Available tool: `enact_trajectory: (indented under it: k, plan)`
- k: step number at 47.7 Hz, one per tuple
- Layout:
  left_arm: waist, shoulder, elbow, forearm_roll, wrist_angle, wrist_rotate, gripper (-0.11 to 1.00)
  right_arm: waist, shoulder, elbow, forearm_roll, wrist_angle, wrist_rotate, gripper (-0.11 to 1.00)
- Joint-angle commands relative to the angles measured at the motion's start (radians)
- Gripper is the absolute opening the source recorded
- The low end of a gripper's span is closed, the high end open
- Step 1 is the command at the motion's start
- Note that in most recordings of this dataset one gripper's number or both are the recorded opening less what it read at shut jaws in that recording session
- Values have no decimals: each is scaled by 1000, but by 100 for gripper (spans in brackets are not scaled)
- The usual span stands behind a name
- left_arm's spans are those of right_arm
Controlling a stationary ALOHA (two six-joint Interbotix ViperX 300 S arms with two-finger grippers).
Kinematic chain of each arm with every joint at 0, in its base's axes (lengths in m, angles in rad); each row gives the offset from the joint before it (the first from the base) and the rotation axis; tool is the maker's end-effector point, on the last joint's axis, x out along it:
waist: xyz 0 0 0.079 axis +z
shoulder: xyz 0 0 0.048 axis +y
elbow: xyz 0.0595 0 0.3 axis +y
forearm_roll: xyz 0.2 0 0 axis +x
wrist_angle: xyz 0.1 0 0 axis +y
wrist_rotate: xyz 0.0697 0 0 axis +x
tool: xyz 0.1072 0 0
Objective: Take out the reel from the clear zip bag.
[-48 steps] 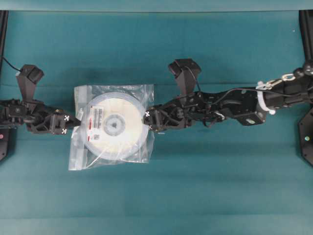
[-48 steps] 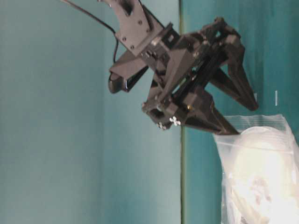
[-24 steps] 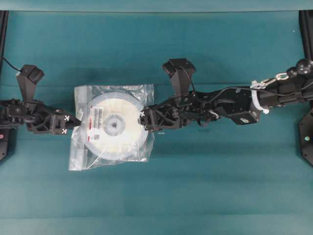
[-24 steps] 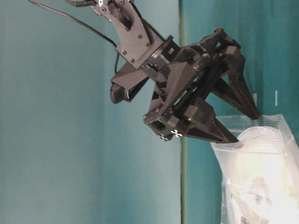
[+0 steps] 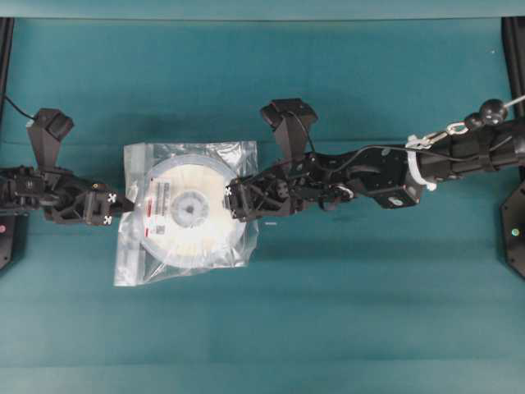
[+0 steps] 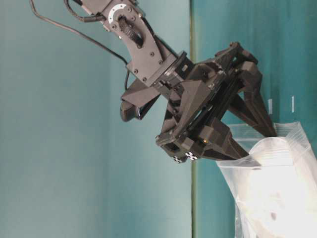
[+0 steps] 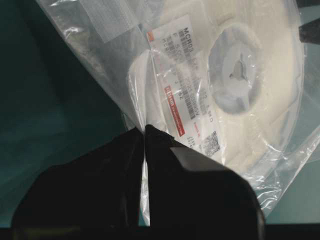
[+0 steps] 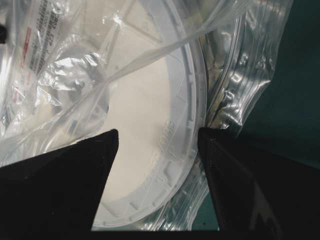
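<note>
The clear zip bag (image 5: 187, 261) lies flat on the teal table with the reel (image 5: 182, 176) inside, label up. My left gripper (image 5: 125, 205) is shut on the bag's left edge; in the left wrist view (image 7: 145, 131) its jaws pinch the film beside the reel's label (image 7: 182, 75). My right gripper (image 5: 233, 201) is open at the bag's right side. In the right wrist view (image 8: 157, 141) the reel's translucent rim (image 8: 192, 100) lies between the fingers, one finger over the cream face, the other at the ridged bag edge (image 8: 250, 65). The table-level view shows this gripper (image 6: 266, 148) at the bag (image 6: 277, 198).
The teal table surface (image 5: 344, 312) spreads around the bag. The right arm (image 5: 369, 172) stretches across from the right edge. Black frame posts stand at the far corners (image 5: 513, 49).
My right gripper has moved left, from just beside the bag's right edge to over the reel's rim. The left gripper has stayed in place, still shut on the bag.
</note>
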Motion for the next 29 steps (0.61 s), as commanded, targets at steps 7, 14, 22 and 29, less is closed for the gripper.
enact_trajectory:
  k: [7, 14, 22, 29]
  plan:
    - [-2, 0, -14, 2, -6, 3, 3, 17, 3, -21, 2, -12, 8, 74]
    - [-2, 5, -18, 2, -6, 3, 3, 17, 5, -23, 2, -32, 5, 64]
    - [-2, 15, -26, 3, -6, 3, 3, 17, 8, -23, 0, -34, 8, 53]
    - [-2, 31, -37, 3, -8, 3, 3, 17, 12, -41, 2, -43, 9, 43]
